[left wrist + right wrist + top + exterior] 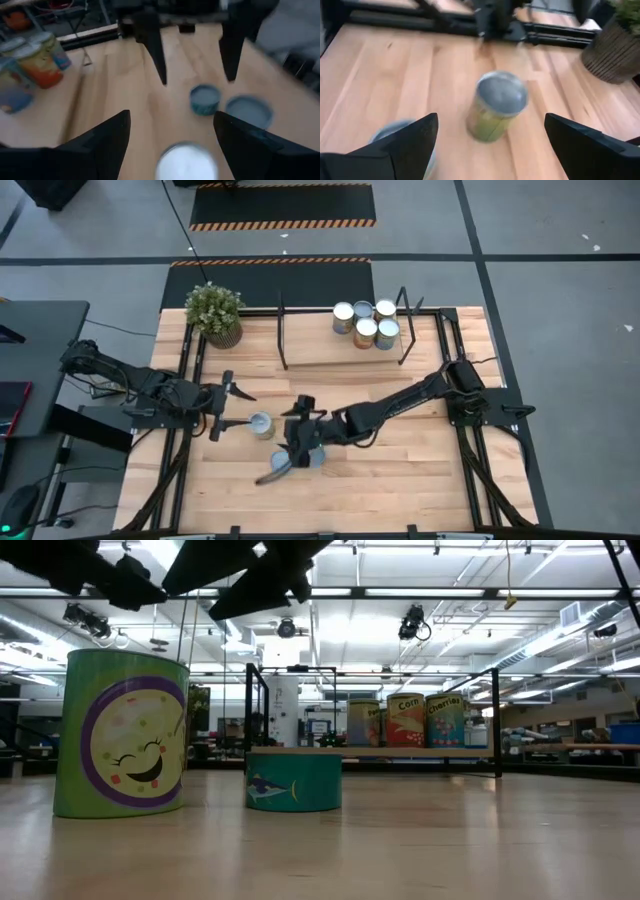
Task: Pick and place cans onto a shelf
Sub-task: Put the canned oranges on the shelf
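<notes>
A green can with a silvery top (260, 425) stands on the table between my two grippers; it also shows in the low view (120, 735) and the right wrist view (497, 105). My left gripper (233, 410) is open just left of it, the can top (187, 161) low between its fingers. My right gripper (290, 440) is open and raised, right of the green can. A short teal can (293, 780) and a blue-grey-topped can (316, 457) stand under it. Several cans (365, 323) stand on the shelf (320, 355).
A potted plant (213, 312) stands at the table's far left corner, beside the shelf's black posts (282, 330). The shelf board left of its cans is bare. Black frame rails (185, 370) run along the table's left and right sides.
</notes>
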